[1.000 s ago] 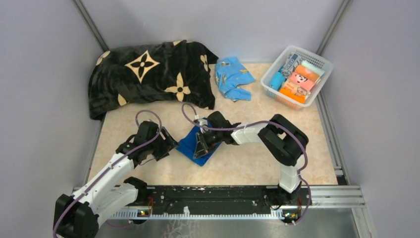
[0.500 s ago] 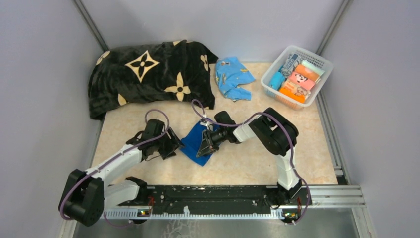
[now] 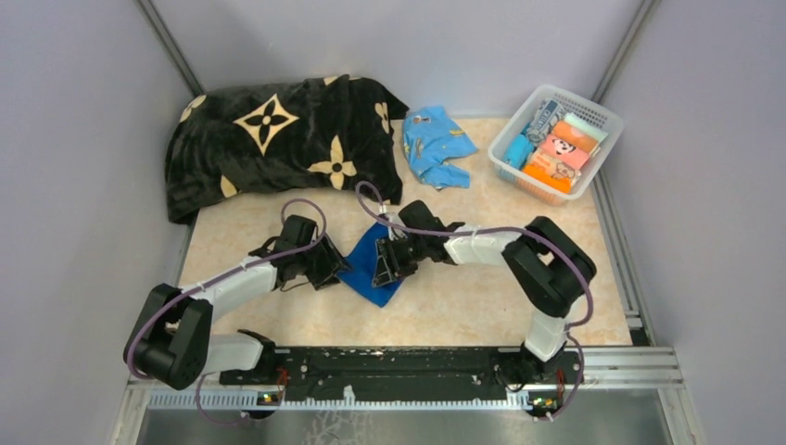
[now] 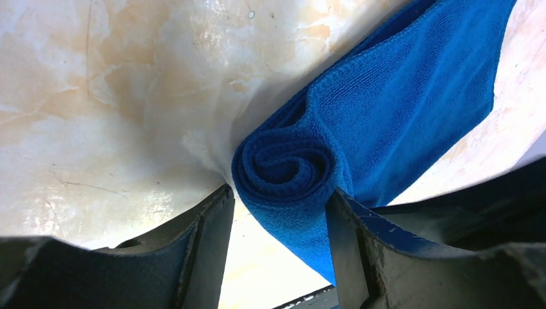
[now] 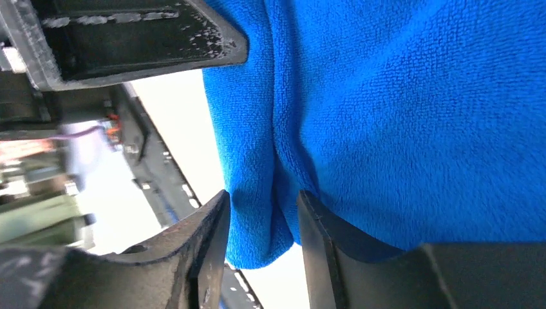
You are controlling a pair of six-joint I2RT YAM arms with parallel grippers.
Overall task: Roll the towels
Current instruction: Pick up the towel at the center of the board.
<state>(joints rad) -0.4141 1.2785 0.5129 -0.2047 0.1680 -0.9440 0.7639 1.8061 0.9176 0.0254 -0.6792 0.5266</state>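
A royal-blue towel lies on the table between my two arms, partly rolled. Its spiral rolled end faces the left wrist camera. My left gripper stands open astride that rolled end, its right finger against the cloth. From the other side my right gripper is open, with a fold of the blue towel still between its fingers. A small turquoise towel lies crumpled at the back.
A black blanket with cream flower motifs is heaped at the back left. At the back right stands a white basket of folded colourful cloths. A metal rail runs along the near edge; grey walls close in both sides.
My right gripper has opened from its pinch on the blue towel. The left arm has reached in to the right up to the roll, its jaws narrowing.
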